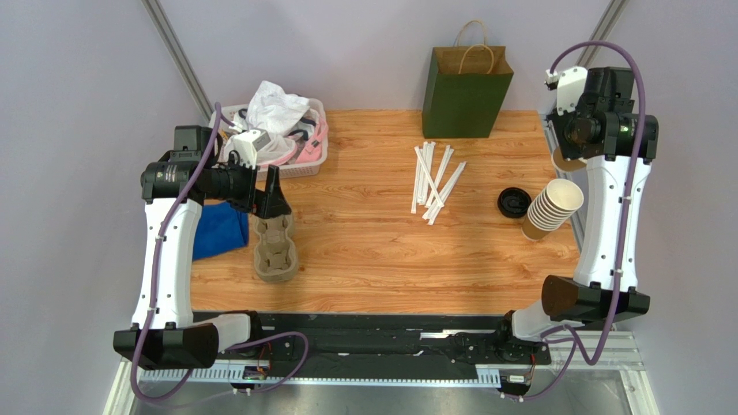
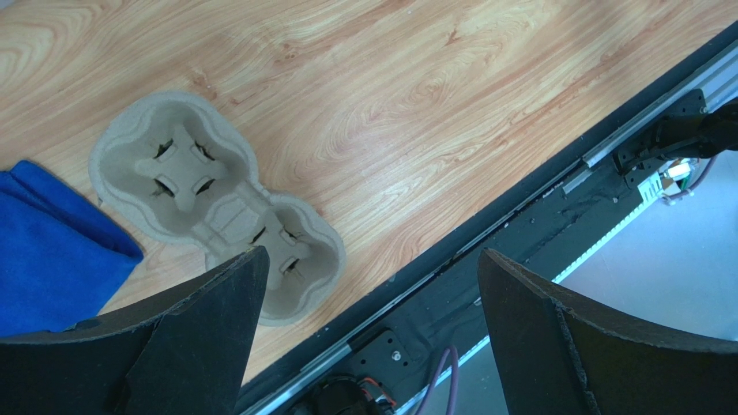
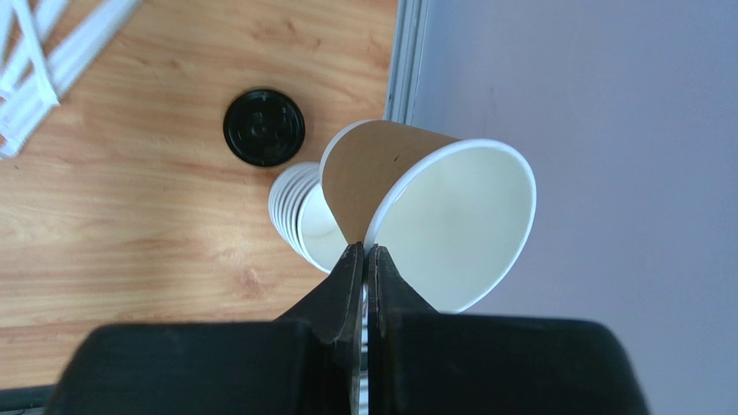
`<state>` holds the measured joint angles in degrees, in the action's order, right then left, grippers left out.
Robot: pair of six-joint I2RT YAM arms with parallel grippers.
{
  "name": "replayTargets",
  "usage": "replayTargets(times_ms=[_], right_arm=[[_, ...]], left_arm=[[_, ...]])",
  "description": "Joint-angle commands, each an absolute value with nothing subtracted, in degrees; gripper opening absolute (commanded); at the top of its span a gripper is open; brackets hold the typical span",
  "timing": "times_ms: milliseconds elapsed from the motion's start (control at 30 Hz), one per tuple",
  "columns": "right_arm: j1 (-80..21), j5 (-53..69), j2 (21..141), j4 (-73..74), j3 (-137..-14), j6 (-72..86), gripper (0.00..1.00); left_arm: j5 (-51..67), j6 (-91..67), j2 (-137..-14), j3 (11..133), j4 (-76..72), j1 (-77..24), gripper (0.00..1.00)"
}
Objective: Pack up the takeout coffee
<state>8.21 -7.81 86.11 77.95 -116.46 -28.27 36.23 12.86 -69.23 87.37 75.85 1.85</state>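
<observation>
So, the right end effector (image 3: 364, 252) is pinching the rim of the brown kraft-paper cup (image 3: 381, 169), which is tilted in the air above a stack of paper cups (image 3: 299, 212). A round black plastic lid (image 3: 263, 127) lies on the wooden worktop (image 3: 156, 216) near the stack. The left end effector (image 2: 372, 256) hangs spread wide over a grey-brown moulded-pulp cup carrier (image 2: 173, 164).

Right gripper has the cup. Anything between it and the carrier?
Straws lie flat on the table between cup and carrier, likely low enough to pass over. The open left gripper hangs over the carrier's far end.
</observation>
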Motion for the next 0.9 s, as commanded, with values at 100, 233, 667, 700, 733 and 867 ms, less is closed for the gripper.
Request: replayTargets(times_ms=[100, 233, 667, 700, 733, 867], right_arm=[[0.29, 5.16, 82.1, 91.95, -125.61, -30.06, 0.0], [-12.8, 6.77, 78.15, 84.92, -115.8, -29.45, 0.0], [-45.33, -0.25, 83.41, 58.47, -88.62, -26.37, 0.0], [-49.18, -5.05, 83.58, 53.92, -84.77, -26.19, 0.0], [-50.87, -6.4, 83.93, 51.96, -82.9, -25.23, 0.0], [-56.42, -9.49, 86.74, 46.06, -78.14, -21.9, 0.0]], left_arm=[[39.64, 9.23, -67.59, 87.54, 71.81, 1.41, 0.99], [39.64, 8.26, -67.32, 87.45, 70.93, 1.41, 0.99], [34.47, -1.21, -58.72, 74.72, 52.92, 1.49, 0.99], [33.76, -1.49, -58.28, 73.66, 51.95, 1.41, 0.99], [33.05, -1.84, -57.92, 73.13, 50.29, 1.49, 0.99], [31.46, -3.86, -57.65, 71.37, 47.64, 2.11, 0.99]])
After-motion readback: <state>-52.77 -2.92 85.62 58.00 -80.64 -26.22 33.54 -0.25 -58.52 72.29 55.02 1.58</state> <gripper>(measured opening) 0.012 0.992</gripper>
